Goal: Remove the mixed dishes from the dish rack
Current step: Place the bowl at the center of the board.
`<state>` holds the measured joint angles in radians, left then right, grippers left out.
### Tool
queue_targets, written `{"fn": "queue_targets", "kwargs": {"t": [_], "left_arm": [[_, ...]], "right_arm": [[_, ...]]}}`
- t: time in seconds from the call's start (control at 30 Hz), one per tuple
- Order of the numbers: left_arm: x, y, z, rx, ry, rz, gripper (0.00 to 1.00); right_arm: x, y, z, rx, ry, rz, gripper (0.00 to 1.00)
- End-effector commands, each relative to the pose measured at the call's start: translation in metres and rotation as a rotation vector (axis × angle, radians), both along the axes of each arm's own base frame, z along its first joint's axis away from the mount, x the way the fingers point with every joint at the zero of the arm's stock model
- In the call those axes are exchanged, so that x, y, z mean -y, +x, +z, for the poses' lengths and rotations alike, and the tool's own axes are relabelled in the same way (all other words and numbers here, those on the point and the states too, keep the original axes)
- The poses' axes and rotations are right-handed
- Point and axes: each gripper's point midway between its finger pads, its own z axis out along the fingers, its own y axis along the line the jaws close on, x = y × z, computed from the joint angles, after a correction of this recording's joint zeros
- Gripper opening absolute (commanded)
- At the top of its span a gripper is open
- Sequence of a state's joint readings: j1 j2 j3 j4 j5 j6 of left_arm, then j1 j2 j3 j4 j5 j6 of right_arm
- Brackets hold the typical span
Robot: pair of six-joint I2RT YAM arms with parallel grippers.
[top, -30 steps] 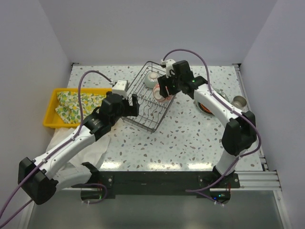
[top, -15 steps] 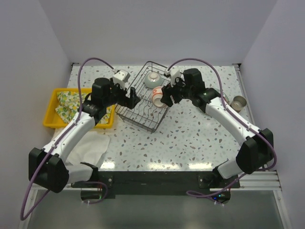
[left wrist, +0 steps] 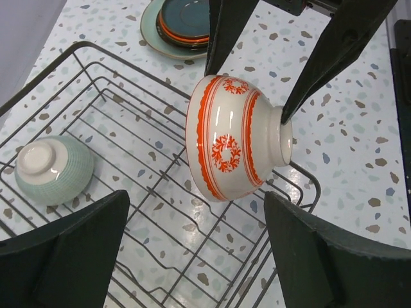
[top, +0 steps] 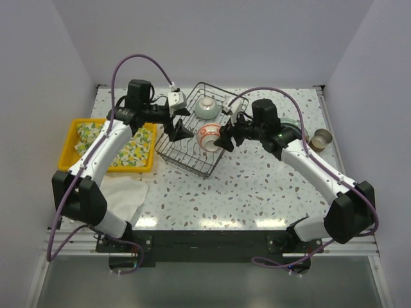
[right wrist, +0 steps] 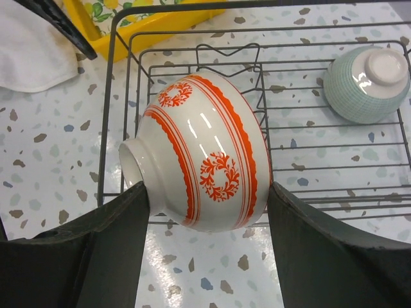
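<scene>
Red-patterned white bowl (top: 209,136): glossy white, orange-red bands and wreath motifs, small plain foot ring. It is tipped on its side.

Right gripper (top: 223,136) grasps it, one finger against the foot and the other on the wall near the rim. The bowl hangs above the wires just inside the right edge of the dish rack (top: 180,165).

Left gripper (top: 183,123) is spread wide with nothing in it, facing the bowl from the left over the rack, not touching it.

Celadon bowl (top: 206,107) sits upside down at the rack's far end, well apart.

Bare speckled table (top: 257,186) lies right of and nearer than the rack. Stacked plates (left wrist: 186,22) and beige cup (top: 320,138) sit further right. Yellow tray (top: 67,154) is to the left.
</scene>
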<state>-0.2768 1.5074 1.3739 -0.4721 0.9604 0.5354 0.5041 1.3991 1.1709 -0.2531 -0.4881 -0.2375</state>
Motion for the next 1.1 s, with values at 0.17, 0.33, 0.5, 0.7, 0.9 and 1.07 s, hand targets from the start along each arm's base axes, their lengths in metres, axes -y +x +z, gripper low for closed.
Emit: {"fn": "queue_targets", "kwargs": {"t": [0.17, 0.33, 0.5, 0.7, 0.9, 1.07], "left_arm": [[0.015, -0.008, 0.0, -0.12, -0.036, -0.205, 0.76], [0.02, -0.014, 0.0, -0.196, -0.081, -0.257, 0.69], [0.026, -0.021, -0.001, -0.242, -0.107, -0.3, 0.64], [0.031, -0.032, -0.006, -0.309, -0.131, -0.35, 0.55], [0.034, -0.038, -0.009, -0.338, -0.145, -0.378, 0.47], [0.035, -0.043, -0.008, -0.354, -0.17, -0.407, 0.31]], "right_arm": [[-0.014, -0.004, 0.064, 0.264, 0.095, 0.133, 0.13], [-0.014, -0.004, 0.065, 0.28, 0.093, 0.143, 0.13], [-0.017, -0.004, 0.063, 0.288, 0.097, 0.16, 0.14], [-0.021, -0.007, 0.07, 0.306, 0.124, 0.187, 0.16], [-0.024, -0.009, 0.072, 0.308, 0.141, 0.204, 0.17], [-0.024, -0.007, 0.069, 0.308, 0.135, 0.201, 0.17]]}}
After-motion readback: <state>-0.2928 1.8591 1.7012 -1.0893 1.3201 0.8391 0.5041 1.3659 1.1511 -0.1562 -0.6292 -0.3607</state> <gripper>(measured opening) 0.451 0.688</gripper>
